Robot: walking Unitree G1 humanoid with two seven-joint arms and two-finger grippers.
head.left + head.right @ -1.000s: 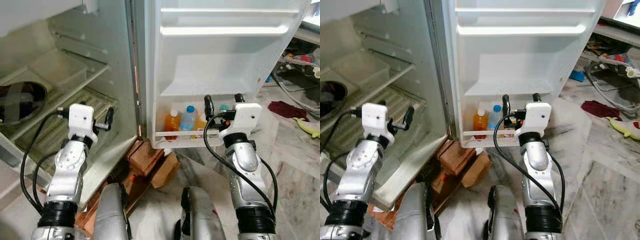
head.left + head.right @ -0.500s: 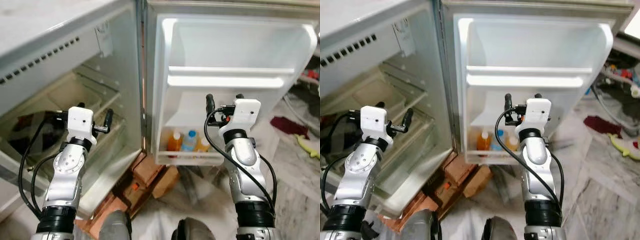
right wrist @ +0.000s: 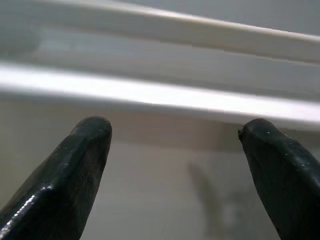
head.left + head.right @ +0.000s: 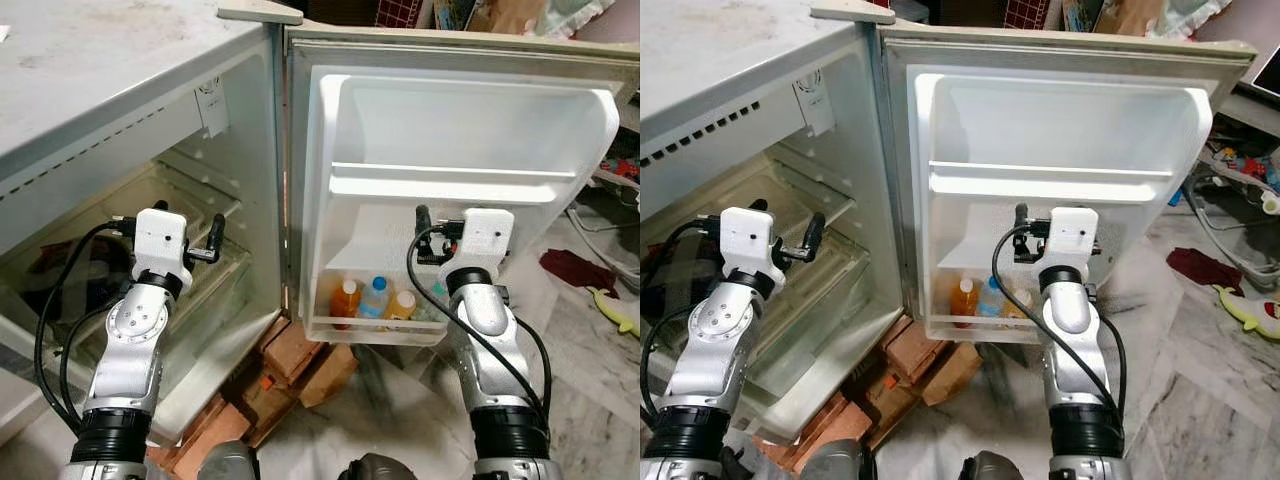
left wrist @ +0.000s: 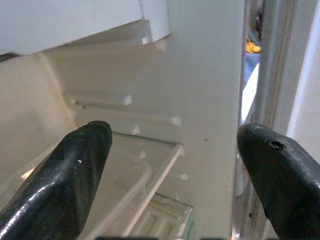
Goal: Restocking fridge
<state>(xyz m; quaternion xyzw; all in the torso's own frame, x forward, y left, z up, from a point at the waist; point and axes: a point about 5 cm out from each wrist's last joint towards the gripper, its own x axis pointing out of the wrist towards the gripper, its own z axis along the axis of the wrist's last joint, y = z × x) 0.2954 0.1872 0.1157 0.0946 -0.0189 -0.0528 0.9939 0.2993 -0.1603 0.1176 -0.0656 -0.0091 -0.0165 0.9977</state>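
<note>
Across the upper left of the left eye view stands a pale grey fridge (image 4: 120, 60) with its cabinet open, clear plastic shelves and drawers (image 4: 190, 200) visible inside. Right of centre its white door (image 4: 460, 130) hangs wide open, an empty white door shelf (image 4: 455, 185) crossing it midway. Lower centre, the bottom door rack (image 4: 375, 325) holds the stock in a row: an orange juice bottle with a white cap (image 4: 345, 298), a clear water bottle with a blue cap (image 4: 374, 297) just beside it, and a yellow-orange bottle with a white cap (image 4: 403, 304) to the right. Below the fridge, at bottom centre, brown cardboard pieces (image 4: 300, 360) lie on the marbled stone floor (image 4: 580, 370). At the right edge a dark red cloth (image 4: 572, 270) rests on that floor. At middle left, the left gripper (image 4: 190, 238) is raised before the open cabinet, its black fingers (image 5: 70, 175) spread wide with nothing between them. At middle right, the right gripper (image 4: 445, 218) hangs in front of the door just above the bottle rack, its fingers (image 3: 70, 170) likewise wide apart and empty.
</note>
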